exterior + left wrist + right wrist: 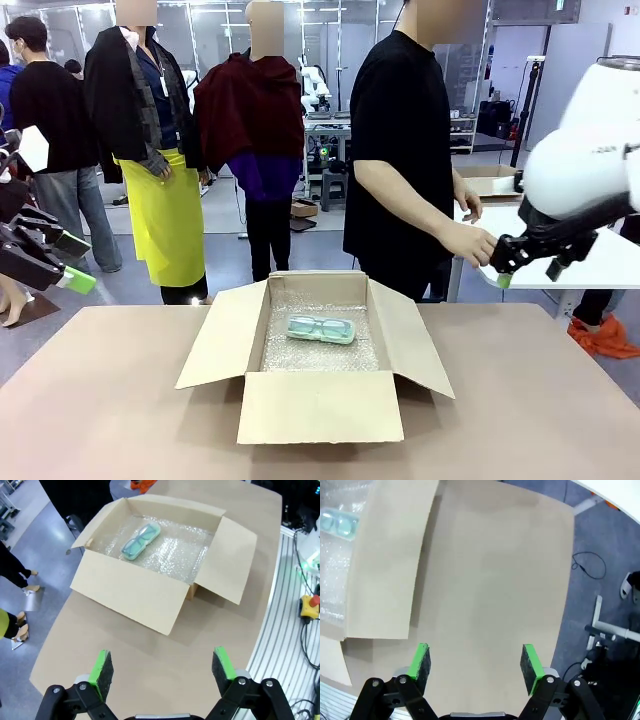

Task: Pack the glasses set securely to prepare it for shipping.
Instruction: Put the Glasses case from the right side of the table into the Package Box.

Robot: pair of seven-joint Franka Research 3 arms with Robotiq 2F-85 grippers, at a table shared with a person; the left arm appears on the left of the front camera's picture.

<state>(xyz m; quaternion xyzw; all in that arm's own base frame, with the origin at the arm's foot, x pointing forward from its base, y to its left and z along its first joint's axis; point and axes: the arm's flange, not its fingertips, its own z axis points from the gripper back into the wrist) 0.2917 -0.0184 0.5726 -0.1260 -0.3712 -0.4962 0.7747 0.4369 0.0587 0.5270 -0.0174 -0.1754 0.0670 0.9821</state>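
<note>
One clear case of the glasses set (320, 328), holding mint-green spectacles, lies flat on bubble wrap inside the open cardboard box (320, 405) at mid-table. The left wrist view looks down on the case (141, 541) in the box (125, 587). My left gripper (75, 262) hangs open at the far left, high off the table, with nothing between its fingers (162, 667). To the right of the box, above the table's right end, my right gripper (530, 272) is open and empty (476, 662). The case's end (337, 522) shows at the right wrist view's top left.
A person in a black shirt stands behind the box, one hand (470, 243) reaching toward a white side table (600, 262) at the right. All box flaps (390, 565) are folded outward. Bare tabletop (520, 400) surrounds the box. An emergency-stop button (311, 602) sits off the table edge.
</note>
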